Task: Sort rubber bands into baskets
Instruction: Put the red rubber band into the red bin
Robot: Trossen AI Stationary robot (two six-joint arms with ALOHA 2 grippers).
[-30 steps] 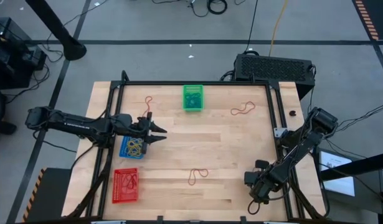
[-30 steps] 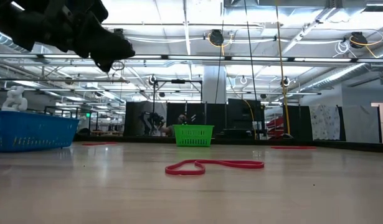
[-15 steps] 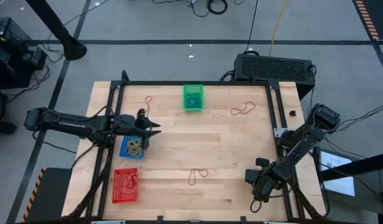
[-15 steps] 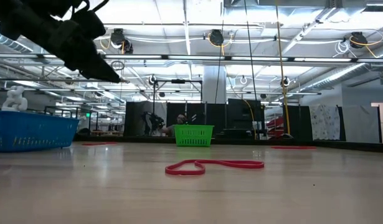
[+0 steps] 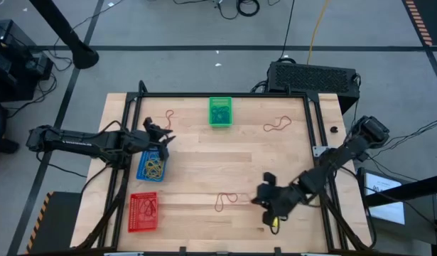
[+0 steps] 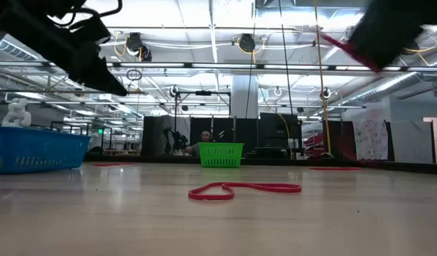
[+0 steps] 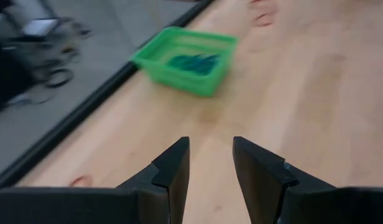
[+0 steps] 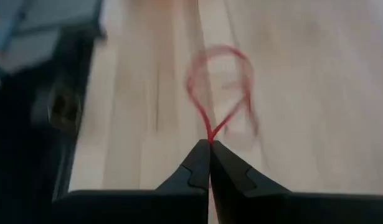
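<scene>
My left gripper (image 5: 163,135) hovers open and empty over the far edge of the blue basket (image 5: 150,166), which holds yellow-tan bands. It faces the green basket (image 7: 185,59), which holds dark bands. My right gripper (image 5: 259,198) is shut and above the table, just right of a red rubber band (image 5: 225,201) that lies flat on the wood. In the right wrist view another red band (image 8: 219,87) shows pinched in the shut gripper (image 8: 210,149). The red basket (image 5: 143,212) at the near left holds red bands.
Two more red bands lie on the table, one at the far left (image 5: 169,116) and one at the far right (image 5: 278,125). The green basket (image 5: 219,112) stands at the far middle. A large black box (image 5: 312,75) sits beyond the far right corner.
My right gripper has swept quickly from the near right corner toward the table's left, up to the red band at the near middle. My left gripper has drawn back toward the table's left and far side, from the blue basket's right side to its far edge.
</scene>
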